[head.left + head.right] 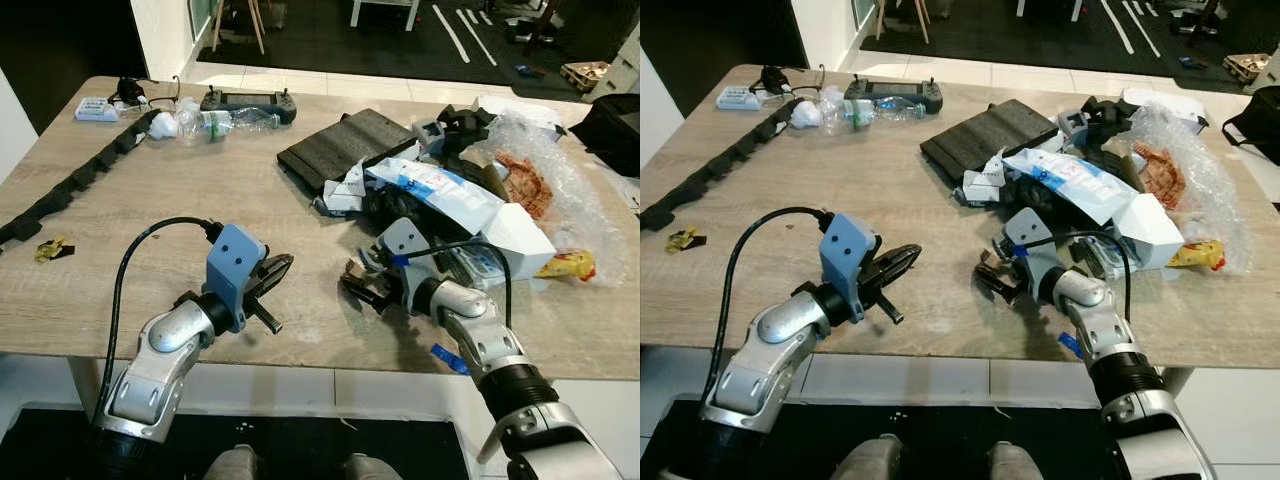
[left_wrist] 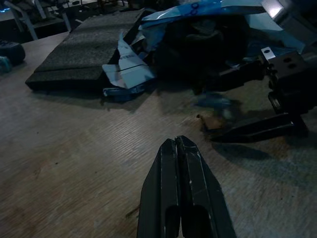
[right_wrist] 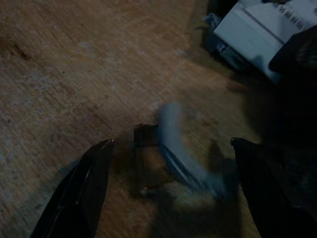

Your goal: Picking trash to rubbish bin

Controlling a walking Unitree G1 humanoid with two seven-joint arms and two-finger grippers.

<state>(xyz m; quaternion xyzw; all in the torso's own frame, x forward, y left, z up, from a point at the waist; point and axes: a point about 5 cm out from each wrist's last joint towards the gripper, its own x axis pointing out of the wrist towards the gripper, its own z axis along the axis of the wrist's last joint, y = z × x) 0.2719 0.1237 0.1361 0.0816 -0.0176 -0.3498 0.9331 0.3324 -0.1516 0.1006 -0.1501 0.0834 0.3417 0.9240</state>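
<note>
A pale wood-grain table [image 1: 180, 200] stands on a light tiled floor, a dark mat beyond it. Nearest the robot, the left gripper [image 1: 278, 268] hovers just above the bare table top, arm bent, pointing toward the litter; its two black fingers [image 2: 181, 193] are pressed together on nothing. Just beside it, the right gripper [image 1: 362, 285] is low over the table, forearm angled in from the near edge, jaws wide apart either side of a small brown and pale blue scrap [image 3: 171, 151] in motion just over the wood; the fingers do not touch it. A blue scrap [image 1: 449, 359] lies near the edge under the right forearm. Behind the right gripper sits a heap of trash: a white and blue torn packet [image 1: 450, 195], a clear plastic bag [image 1: 560, 170] holding orange food remains, and a yellow wrapper [image 1: 568, 265]. Further back lie a dark ribbed pad [image 1: 340, 145], a crushed plastic bottle [image 1: 225, 121] and a black remote controller [image 1: 250, 101]. A black segmented strip [image 1: 75, 175] runs along the left side
</note>
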